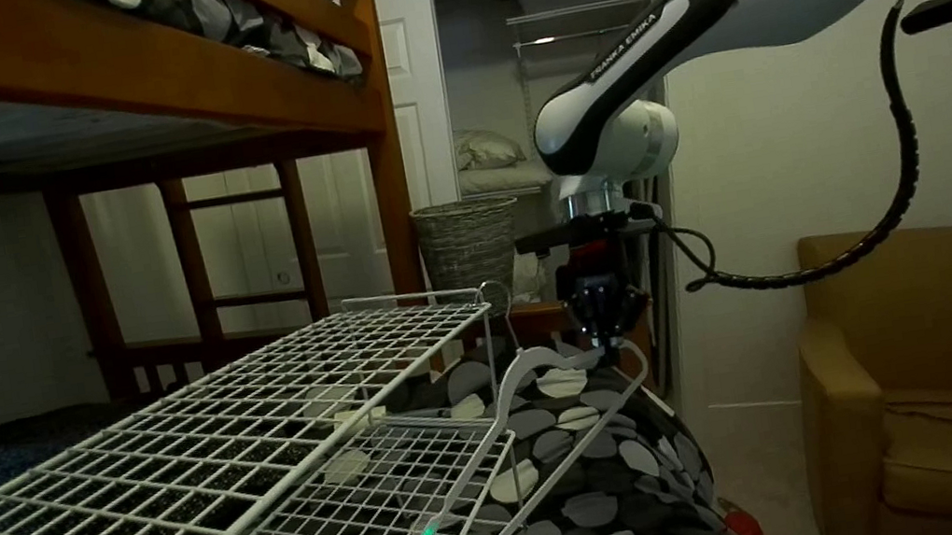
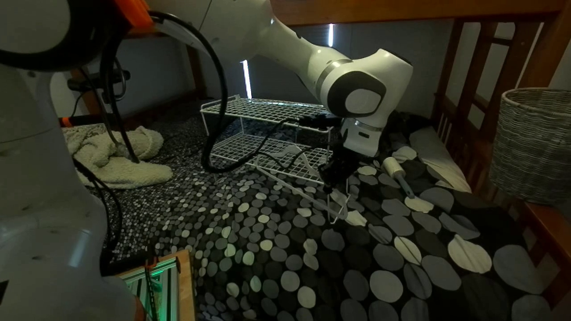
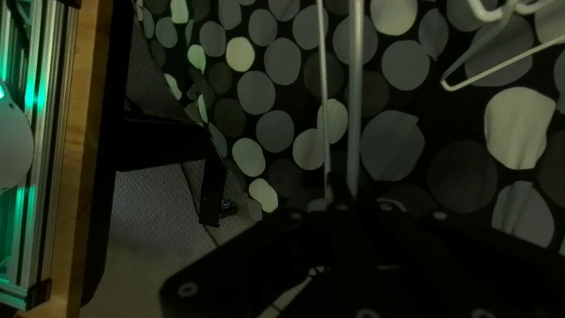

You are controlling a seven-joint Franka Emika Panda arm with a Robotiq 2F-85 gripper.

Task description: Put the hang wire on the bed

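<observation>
The hang wire shows as a white clothes hanger [image 1: 537, 357] with a hook and a straight lower bar, tilted in front of the rack in an exterior view. It also shows in an exterior view [image 2: 298, 191] and as two upright bars in the wrist view [image 3: 355, 88]. My gripper [image 1: 609, 348] is shut on one shoulder of the hanger, near its end; the gripper also shows in an exterior view [image 2: 328, 189] and the wrist view [image 3: 337, 190]. The bed [image 2: 285, 254] has a dark spotted cover and lies below the hanger. Whether the hanger touches it, I cannot tell.
A large white two-tier wire rack [image 1: 283, 491] stands on the bed close beside the hanger; it also shows in an exterior view [image 2: 267, 119]. A lint roller [image 2: 395, 169] and a fleece blanket [image 2: 129, 167] lie on the bed. A wicker basket [image 1: 470, 245] stands behind. An upper bunk overhangs.
</observation>
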